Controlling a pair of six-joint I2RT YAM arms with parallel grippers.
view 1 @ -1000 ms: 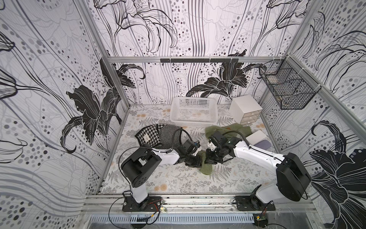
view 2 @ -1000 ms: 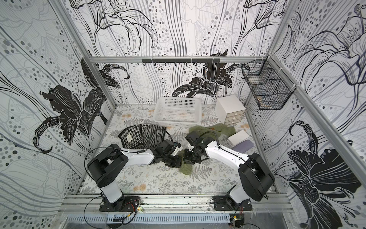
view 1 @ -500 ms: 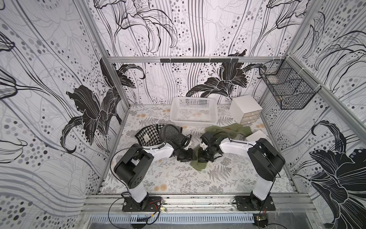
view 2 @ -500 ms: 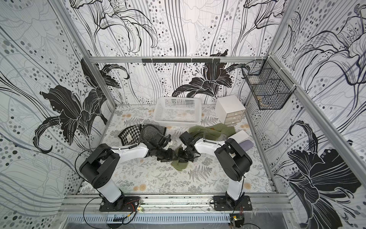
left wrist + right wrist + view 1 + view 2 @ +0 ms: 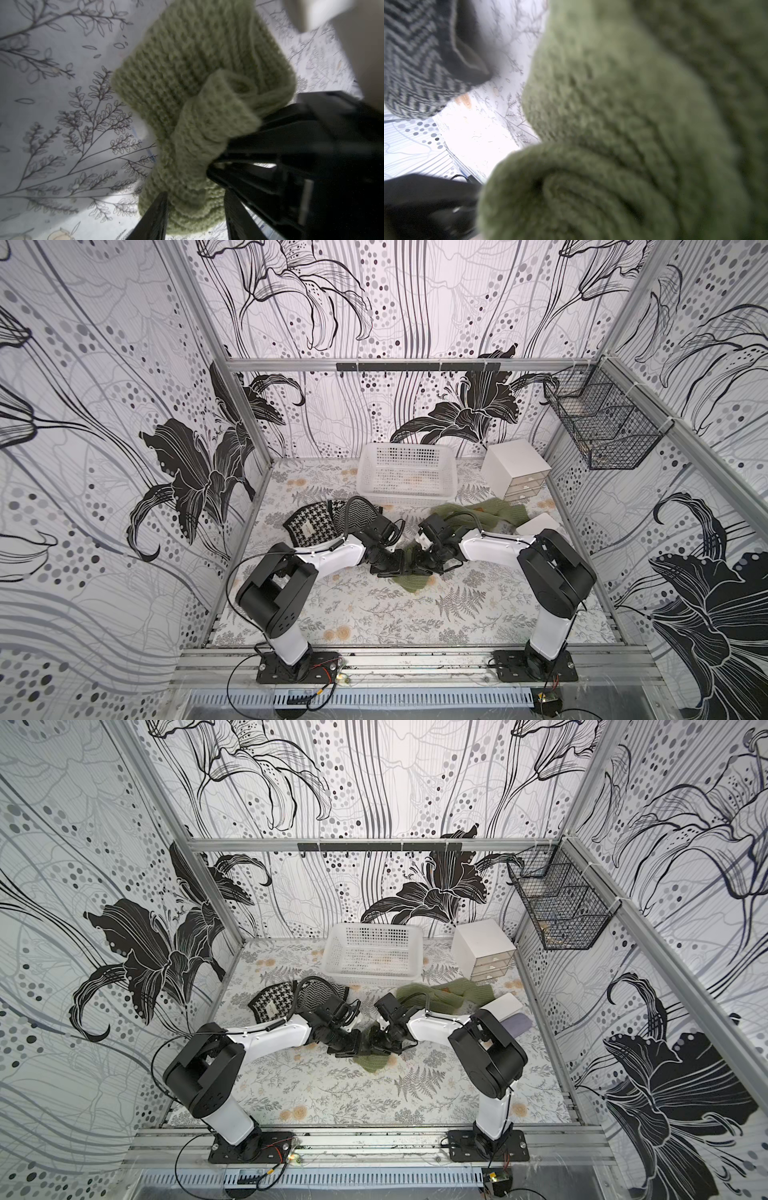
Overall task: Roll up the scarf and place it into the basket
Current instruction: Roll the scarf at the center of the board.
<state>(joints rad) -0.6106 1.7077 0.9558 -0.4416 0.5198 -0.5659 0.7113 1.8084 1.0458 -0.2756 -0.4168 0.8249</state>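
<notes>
Shifted left: scarf [image 5: 411, 584] edge; front table [image 5: 374, 616] open.

I am looking at a tabletop [image 5: 374, 614] covered edge to edge in a pale print of ferns and small orange flowers. At the back, near the middle, the white perforated basket [image 5: 409, 464] stands on it. A white drawer box [image 5: 513, 466] sits just beside the basket, toward the right corner. The green knitted scarf [image 5: 494, 512] lies in front of both and runs slantwise toward the middle of the print, where its near end is folded over itself. Left of it I make out a houndstooth cloth [image 5: 309, 524] touching a herringbone cloth [image 5: 357, 514]. By the right wall a white block [image 5: 500, 1006] touches a greyish-purple piece [image 5: 517, 1023]
</notes>
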